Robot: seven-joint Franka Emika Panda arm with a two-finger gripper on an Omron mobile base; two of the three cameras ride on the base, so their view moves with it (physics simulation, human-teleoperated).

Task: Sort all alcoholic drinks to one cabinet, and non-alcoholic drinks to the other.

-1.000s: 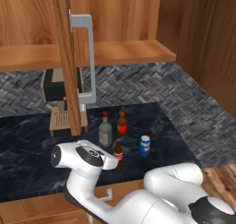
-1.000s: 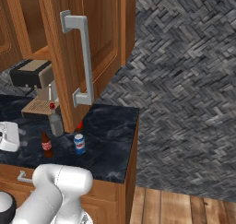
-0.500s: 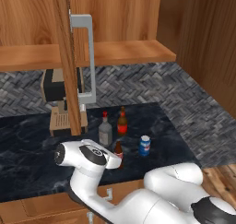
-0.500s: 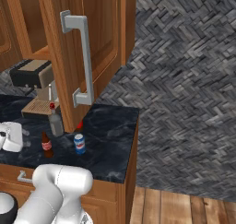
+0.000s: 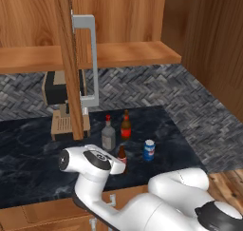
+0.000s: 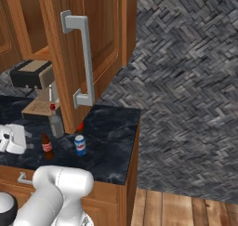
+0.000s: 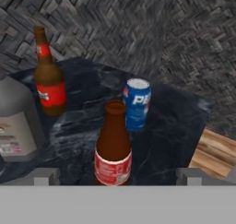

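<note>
Left base view
Counter (image 5: 28,149): dark marble, under an open wooden cabinet door (image 5: 66,59) with a grey handle.
Liquor bottle (image 5: 108,135): upright mid-counter, red cap, just left of the beer bottle (image 5: 126,126).
Soda can (image 5: 149,150): blue, standing right of the bottles, near the front edge.
Cola bottle (image 5: 122,157): small, dark, at the front, partly behind the white arm.
Coffee machine (image 5: 59,101): at the back, behind the door.

Right base view
Cola bottle (image 6: 46,146): upright near the front edge, soda can (image 6: 80,145) just to its right.
Liquor bottle (image 6: 56,122): further back, beside the cabinet door (image 6: 88,48); beer bottle mostly hidden by that door.

Hand view
Gripper (image 7: 117,179): jaws spread wide, holding nothing, one tip at each bottom corner.
Cola bottle (image 7: 113,149): straight ahead between the tips, red-and-white label facing, not touched.
Soda can (image 7: 137,104): just behind the cola bottle, slightly right.
Beer bottle (image 7: 49,78): upper left, well apart from the can.
Liquor bottle (image 7: 16,126): at the left edge, cut off by the frame.
</note>
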